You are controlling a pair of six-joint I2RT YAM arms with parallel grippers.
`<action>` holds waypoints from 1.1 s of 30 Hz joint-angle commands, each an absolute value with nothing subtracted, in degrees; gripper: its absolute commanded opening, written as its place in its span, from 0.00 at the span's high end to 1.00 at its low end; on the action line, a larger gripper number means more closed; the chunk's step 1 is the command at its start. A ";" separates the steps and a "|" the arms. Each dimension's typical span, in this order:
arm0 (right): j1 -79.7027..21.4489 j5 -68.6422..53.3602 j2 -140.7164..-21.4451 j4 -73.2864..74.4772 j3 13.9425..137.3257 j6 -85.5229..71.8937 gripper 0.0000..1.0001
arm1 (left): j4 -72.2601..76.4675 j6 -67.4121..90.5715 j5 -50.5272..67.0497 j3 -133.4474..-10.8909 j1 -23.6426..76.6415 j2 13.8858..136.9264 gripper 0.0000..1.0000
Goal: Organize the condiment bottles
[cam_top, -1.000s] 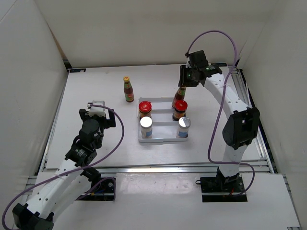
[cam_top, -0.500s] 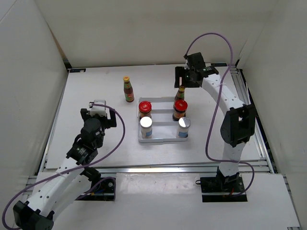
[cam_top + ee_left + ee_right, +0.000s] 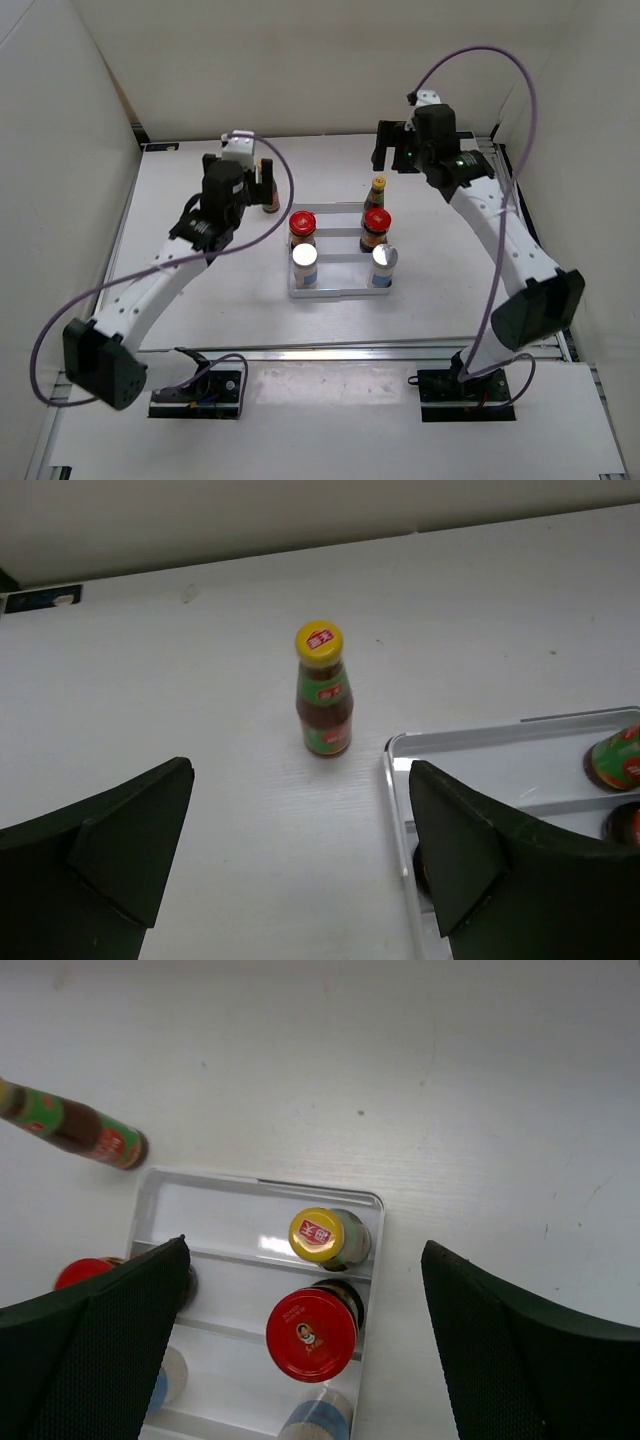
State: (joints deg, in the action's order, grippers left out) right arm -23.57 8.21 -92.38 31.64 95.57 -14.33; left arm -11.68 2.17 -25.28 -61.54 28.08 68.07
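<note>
A white tray (image 3: 340, 293) holds five condiment bottles: a slim dark yellow-capped one (image 3: 378, 190) at the far right, two red-lidded jars (image 3: 302, 224) (image 3: 376, 222) in the middle row, and two white shakers (image 3: 304, 262) (image 3: 384, 260) in front. My right gripper (image 3: 393, 160) hovers open above the yellow-capped bottle (image 3: 320, 1238), apart from it and holding nothing. A second yellow-capped bottle (image 3: 323, 690) stands upright on the table left of the tray (image 3: 395, 770). My left gripper (image 3: 300, 780) is open just short of it; in the top view it partly hides that bottle (image 3: 269, 198).
White walls close in the table at the back and both sides. The tray's far-left slot (image 3: 215, 1210) is bare. Purple cables loop over both arms.
My right gripper opened and let go of the yellow-capped bottle in the tray's far-right slot, then lifted away. My left arm swung forward from the near left to the loose bottle.
</note>
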 commanded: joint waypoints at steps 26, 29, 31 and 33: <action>-21.36 -0.97 -66.97 26.71 79.01 -12.48 0.00 | -15.03 4.48 -11.78 -90.97 17.84 106.52 0.02; -21.36 -1.49 -66.97 26.72 79.01 -12.48 0.00 | -14.50 4.48 -11.78 -90.97 17.31 107.05 0.08; -21.36 -1.49 -66.97 27.33 79.01 -12.48 0.00 | -14.50 4.48 -11.26 -90.97 16.79 108.10 0.19; -21.36 -1.49 -66.97 27.33 79.01 -13.01 0.00 | -13.89 4.48 -11.25 -90.97 16.79 108.11 0.27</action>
